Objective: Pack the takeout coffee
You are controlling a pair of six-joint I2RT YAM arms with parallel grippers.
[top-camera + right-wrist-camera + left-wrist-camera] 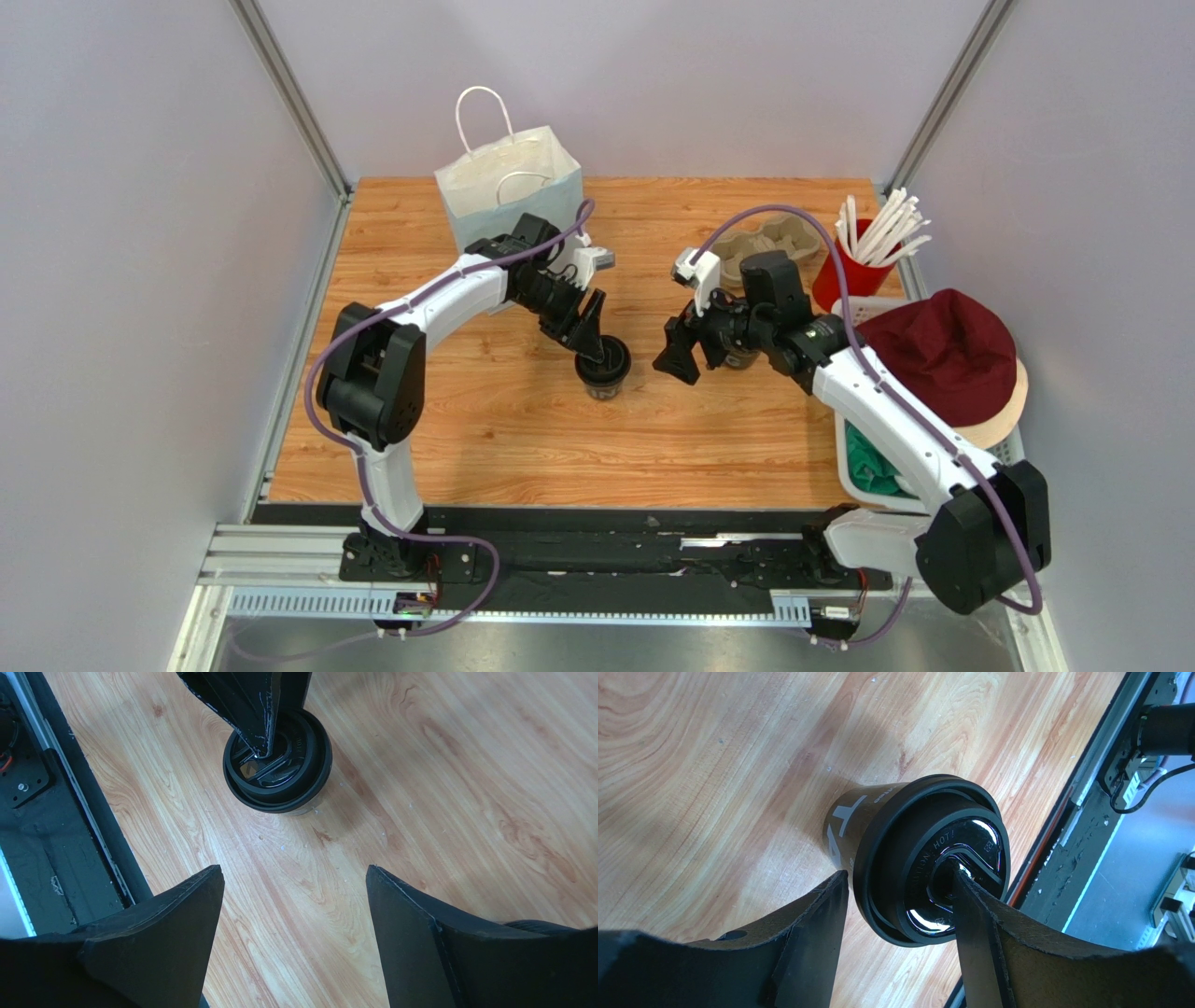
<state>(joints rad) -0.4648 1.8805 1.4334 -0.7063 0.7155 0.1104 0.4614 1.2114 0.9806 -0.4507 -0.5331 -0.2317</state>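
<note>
While the cup (603, 371) stands upright on the table (463, 448), nothing is packed yet. The left gripper (899, 878) straddles its lid (927, 847), one finger just beside the rim and the other across the top; whether the fingers already pinch the cup cannot be told. Just right of the cup, the right gripper (293, 875) hangs wide and empty. What is left, by the look of it, is to grip, lift, carry and bag. Beyond the cup to the left stands the white bag (505, 182), upright; beyond it to the right are the carrier (765, 245) and the straws (877, 224). The wood is orange-grained, and pale walls (140, 210) enclose it.
</note>
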